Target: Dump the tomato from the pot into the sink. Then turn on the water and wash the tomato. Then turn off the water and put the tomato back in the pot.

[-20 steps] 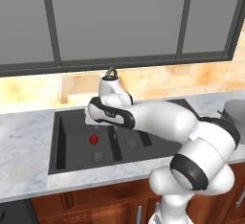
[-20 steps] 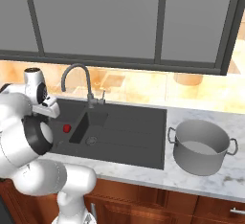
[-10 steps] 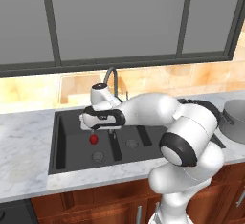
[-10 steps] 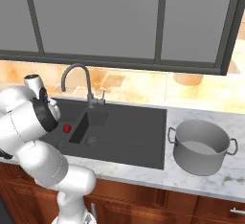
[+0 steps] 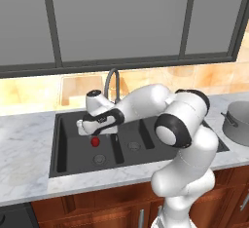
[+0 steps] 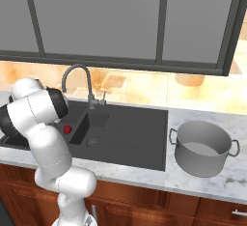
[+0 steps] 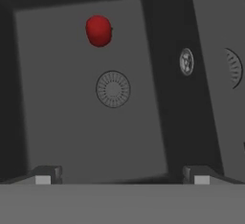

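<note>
Swung down over the sink (image 5: 63, 146), your gripper (image 5: 92, 128) now hangs above the tomato (image 5: 95, 141).
Jaws spread wide, pinching nothing; the pot (image 6: 202, 148) waits at frame right, so line up your pickup.

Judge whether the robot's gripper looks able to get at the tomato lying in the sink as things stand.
Probably yes. The gripper is open above the wide basin of the sink, and the tomato lies bare on the basin floor beside the drain, with nothing between them.
</note>
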### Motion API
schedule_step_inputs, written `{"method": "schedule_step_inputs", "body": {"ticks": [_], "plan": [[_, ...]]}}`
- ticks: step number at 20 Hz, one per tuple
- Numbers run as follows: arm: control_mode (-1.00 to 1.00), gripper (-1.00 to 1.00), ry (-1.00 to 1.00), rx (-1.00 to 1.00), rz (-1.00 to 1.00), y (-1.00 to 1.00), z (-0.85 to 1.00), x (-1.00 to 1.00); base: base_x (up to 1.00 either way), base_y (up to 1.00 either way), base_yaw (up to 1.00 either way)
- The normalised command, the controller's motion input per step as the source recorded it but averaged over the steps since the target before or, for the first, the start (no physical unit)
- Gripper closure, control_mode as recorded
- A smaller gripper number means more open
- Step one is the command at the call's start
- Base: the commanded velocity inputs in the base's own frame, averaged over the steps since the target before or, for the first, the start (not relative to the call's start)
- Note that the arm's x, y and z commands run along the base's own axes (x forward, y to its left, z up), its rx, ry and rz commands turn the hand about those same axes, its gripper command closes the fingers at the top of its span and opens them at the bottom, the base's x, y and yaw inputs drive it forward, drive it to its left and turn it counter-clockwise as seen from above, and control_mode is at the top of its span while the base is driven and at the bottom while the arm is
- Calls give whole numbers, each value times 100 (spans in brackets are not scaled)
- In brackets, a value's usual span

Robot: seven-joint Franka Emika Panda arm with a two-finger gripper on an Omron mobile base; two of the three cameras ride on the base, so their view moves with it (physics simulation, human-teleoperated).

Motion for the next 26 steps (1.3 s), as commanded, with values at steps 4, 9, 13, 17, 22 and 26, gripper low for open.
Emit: {"method": "schedule_step_inputs", "body": {"ticks": [4,9,13,17,22,26], "plan": [[-100,-100,0,-4,0,0,-16,26,0,0,0],[-100,-100,-2,-5,0,0,-20,32,0,0,0],[-100,-100,0,-4,0,0,-26,29,0,0,0],[-100,-100,0,-4,0,0,-33,24,0,0,0],[-100,-100,-1,-2,0,0,-28,22,0,0,0],[-100,-100,-2,0,0,0,-23,23,0,0,0]]}}
